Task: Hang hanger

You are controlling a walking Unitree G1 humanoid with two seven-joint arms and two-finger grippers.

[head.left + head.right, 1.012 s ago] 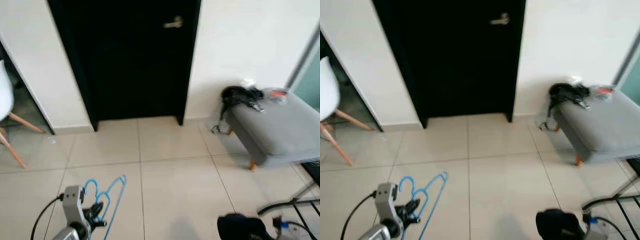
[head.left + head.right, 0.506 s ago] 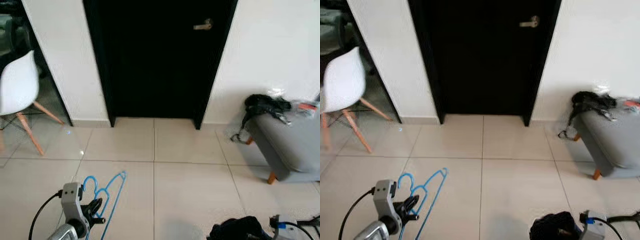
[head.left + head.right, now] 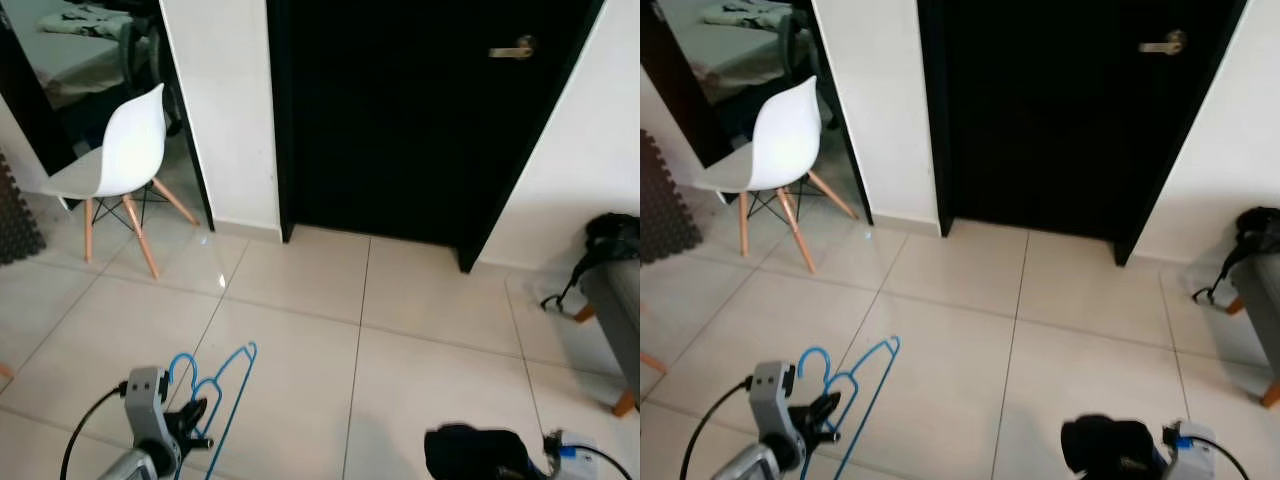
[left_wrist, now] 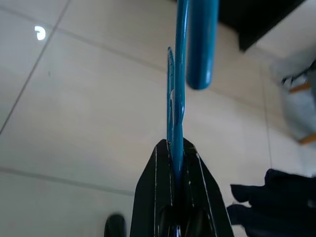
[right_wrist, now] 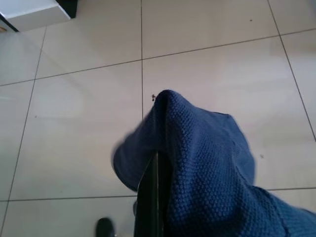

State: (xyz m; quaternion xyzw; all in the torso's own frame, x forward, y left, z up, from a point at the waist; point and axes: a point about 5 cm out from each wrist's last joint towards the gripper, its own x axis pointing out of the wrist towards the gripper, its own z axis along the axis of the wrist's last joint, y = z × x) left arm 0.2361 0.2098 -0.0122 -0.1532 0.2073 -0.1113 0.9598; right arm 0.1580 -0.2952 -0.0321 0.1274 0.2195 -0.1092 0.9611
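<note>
Right gripper point(image 5: 153, 197): fingers largely covered by the dark blue knitted garment point(image 5: 207, 168), which runs out of frame at 5 o'clock in the right wrist view. Grey ottoman point(image 3: 615, 300) cut by the frame edge at 3 o'clock in the left eye view. Left arm point(image 3: 140, 440) cut at 7 o'clock. Blue hanger point(image 4: 180, 89): hook tip blurred and cut at 12 o'clock in the left wrist view.

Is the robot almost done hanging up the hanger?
Not yet. The left gripper is shut on the blue hanger, and the right gripper is shut on a dark blue knitted garment. Hanging is left; ahead are a black door and a white chair.
</note>
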